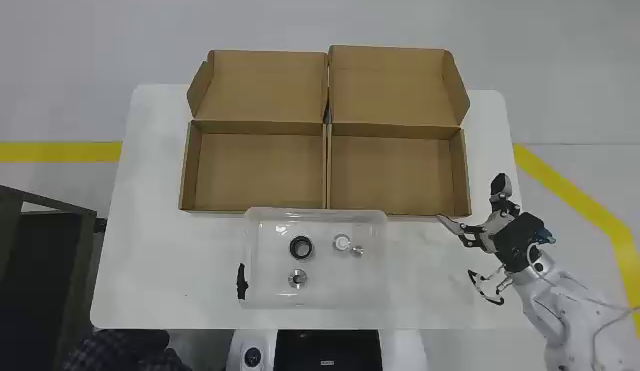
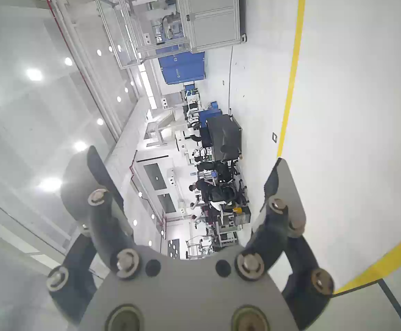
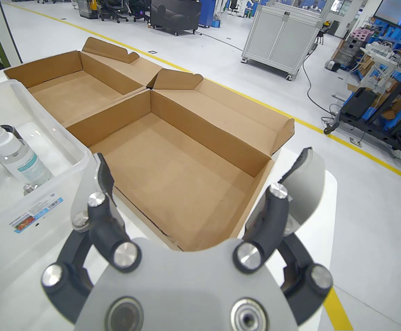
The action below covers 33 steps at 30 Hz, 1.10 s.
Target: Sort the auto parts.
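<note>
1. My right claw (image 3: 205, 158) hangs empty, fingers apart, beside the right-hand brown cardboard box (image 1: 395, 176). My left claw (image 2: 186, 156), also apart, faces the room.
2. The black ring-shaped part (image 1: 300, 246) lies in the clear plastic tub (image 1: 315, 210).
3. I should clear the tub wall, then descend straight.

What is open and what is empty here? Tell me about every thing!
left cardboard box: open, empty.
right cardboard box: open, empty.
clear bin: no lid, holds parts.
black ring: in the bin.
silver part: in the bin.
spray bottle: in the bin.
left gripper: open, holding nothing.
right gripper: open, holding nothing.
</note>
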Tool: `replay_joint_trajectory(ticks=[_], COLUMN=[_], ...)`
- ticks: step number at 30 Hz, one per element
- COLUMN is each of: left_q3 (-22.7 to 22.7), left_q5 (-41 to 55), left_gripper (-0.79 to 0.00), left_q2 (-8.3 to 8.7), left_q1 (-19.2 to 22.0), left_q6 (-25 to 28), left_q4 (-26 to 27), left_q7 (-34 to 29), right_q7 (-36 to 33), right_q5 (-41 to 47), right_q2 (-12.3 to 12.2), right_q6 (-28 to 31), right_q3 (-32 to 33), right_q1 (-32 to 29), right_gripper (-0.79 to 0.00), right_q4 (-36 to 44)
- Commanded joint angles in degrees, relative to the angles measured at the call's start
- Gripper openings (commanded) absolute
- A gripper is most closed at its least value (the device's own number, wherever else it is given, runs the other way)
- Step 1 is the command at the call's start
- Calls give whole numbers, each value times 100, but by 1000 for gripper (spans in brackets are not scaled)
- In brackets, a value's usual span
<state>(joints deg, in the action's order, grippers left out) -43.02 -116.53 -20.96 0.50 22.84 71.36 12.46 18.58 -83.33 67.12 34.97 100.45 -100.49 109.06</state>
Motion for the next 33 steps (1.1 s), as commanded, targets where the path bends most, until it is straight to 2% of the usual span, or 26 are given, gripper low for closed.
replay_joint_trajectory(ticks=[1, 14, 18, 23, 33], left_q3=[0, 0, 0, 0, 0], left_q5=[0, 0, 0, 0, 0], left_gripper=[-1, 0, 0, 0, 0], left_q2=[0, 0, 0, 0, 0], left_q1=[0, 0, 0, 0, 0], left_q6=[0, 0, 0, 0, 0], left_q4=[0, 0, 0, 0, 0], left_q7=[0, 0, 0, 0, 0], right_q7=[0, -25, -173, -611, -2007], right_q5=[0, 38, 300, 377, 854], right_q2=[0, 1, -10, -40, -65], right_q6=[0, 0, 301, 781, 1544], right_q3=[0, -21, -179, -481, -1477], right_q1=[0, 6, 133, 376, 986], right_gripper=[0, 0, 0, 0, 0], right_q4=[0, 0, 54, 193, 390])
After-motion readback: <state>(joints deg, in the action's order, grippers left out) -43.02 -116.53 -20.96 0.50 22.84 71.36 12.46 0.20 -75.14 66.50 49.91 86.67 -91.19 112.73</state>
